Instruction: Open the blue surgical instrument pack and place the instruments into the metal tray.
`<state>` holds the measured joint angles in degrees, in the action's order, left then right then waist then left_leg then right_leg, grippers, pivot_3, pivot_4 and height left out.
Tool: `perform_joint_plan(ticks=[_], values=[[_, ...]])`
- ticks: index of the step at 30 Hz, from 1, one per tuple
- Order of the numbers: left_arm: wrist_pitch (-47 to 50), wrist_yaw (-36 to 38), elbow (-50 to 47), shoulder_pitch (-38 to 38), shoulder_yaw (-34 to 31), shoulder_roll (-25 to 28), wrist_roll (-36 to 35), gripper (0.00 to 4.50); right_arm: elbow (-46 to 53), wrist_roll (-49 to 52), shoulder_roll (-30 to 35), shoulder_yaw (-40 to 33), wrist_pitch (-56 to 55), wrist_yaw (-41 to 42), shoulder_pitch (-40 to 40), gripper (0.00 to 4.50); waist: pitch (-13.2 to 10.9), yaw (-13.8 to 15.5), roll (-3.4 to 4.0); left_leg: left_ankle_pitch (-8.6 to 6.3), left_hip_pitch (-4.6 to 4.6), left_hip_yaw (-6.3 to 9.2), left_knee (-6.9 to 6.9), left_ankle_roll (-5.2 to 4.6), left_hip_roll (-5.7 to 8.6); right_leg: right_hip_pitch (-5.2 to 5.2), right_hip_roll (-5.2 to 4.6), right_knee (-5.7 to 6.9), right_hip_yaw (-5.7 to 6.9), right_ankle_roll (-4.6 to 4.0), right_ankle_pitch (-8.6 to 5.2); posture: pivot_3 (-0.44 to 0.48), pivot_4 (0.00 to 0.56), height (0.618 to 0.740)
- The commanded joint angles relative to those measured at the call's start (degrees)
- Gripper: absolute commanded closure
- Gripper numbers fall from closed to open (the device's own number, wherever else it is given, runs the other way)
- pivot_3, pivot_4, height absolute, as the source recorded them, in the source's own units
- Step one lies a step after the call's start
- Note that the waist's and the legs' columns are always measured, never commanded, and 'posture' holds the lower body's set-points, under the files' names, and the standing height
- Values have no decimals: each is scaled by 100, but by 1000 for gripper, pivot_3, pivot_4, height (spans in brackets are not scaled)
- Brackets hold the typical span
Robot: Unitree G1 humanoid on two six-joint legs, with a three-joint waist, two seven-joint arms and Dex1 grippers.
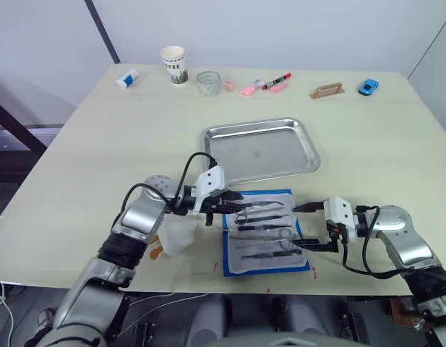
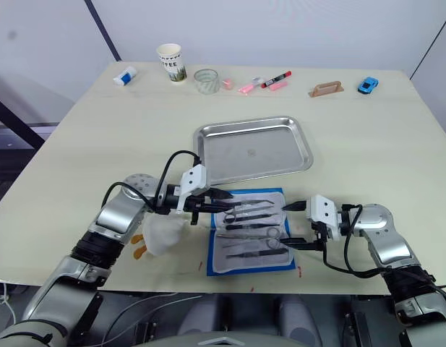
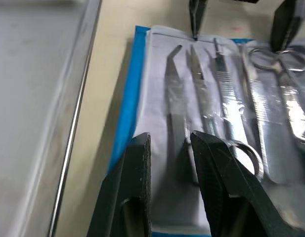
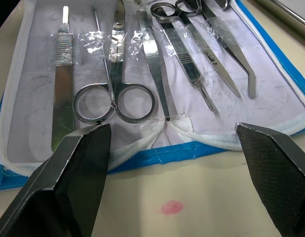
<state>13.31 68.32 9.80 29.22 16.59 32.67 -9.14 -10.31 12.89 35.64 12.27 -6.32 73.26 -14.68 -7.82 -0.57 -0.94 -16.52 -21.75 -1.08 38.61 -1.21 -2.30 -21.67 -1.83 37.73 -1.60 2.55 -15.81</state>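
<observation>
At the near edge of the pale wooden table (image 1: 85, 144), the flat blue surgical instrument pack (image 1: 264, 231) lies unfolded, its pale lining up, just in front of the shiny rectangular metal tray (image 1: 260, 150). Pack and tray sit close but apart; a strip of tabletop shows between them in the left wrist view. Tray holds nothing.

The thin silvery steel instruments (image 4: 142, 59) lie side by side on the lining under clear plastic strips: ring-handled scissors, flat-handled pieces, one with a bent tip. Their far ends are cut off at the frame edge in the right wrist view. From the head camera they read as thin dark lines, types hard to tell.

Left gripper (image 1: 224, 206) at the pack's left end, fingers slightly parted, straddling the handle of the curved-tip instrument (image 3: 176, 98); contact with it not clear. Right gripper (image 1: 306, 228) at the pack's right end, fingers spread wide, holding nothing, low over the edge. A small red mark (image 4: 171, 208) on the table beside the blue border, seen from the right wrist.

A crumpled white thing (image 1: 178, 235) beneath the left forearm, partly hidden, not identifiable.

Far edge: paper cup (image 1: 173, 64), clear glass (image 1: 207, 82), red marker (image 1: 276, 80), small blue toy car (image 1: 367, 87).
</observation>
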Motion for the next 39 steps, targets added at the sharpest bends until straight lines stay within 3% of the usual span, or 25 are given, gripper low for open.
perform_joint_plan(ticks=[1,14,15,17,18,39], values=[[-184,15,1,90,69,-22,148,3108,-63,-245,38,230,113,42,178,104,0,1,0,0,0,0,0,0,0,0,0,0,0,0,0,0,150,740],[-16,-17,20,167,266,-74,476,3108,37,-233,19,250,211,36,198,104,0,2,0,0,0,0,0,0,0,1,-1,0,0,0,0,0,150,740],[2,-17,31,184,277,-71,488,3703,41,-233,17,256,218,40,196,104,0,2,0,0,0,0,0,0,0,1,0,0,0,0,0,0,150,740],[37,6,37,206,300,-60,508,4420,40,-236,13,263,229,43,189,104,0,2,0,0,1,0,0,0,0,1,0,0,0,0,0,0,150,740],[60,24,22,208,305,-52,509,4473,49,-236,14,265,237,43,190,104,0,2,0,0,1,0,0,0,0,1,0,1,0,0,0,0,150,740],[440,113,-233,281,290,30,527,4473,-105,-325,-252,397,164,155,-29,104,0,-32,0,0,4,1,-2,0,-5,0,7,4,-2,-3,-2,0,150,740]])
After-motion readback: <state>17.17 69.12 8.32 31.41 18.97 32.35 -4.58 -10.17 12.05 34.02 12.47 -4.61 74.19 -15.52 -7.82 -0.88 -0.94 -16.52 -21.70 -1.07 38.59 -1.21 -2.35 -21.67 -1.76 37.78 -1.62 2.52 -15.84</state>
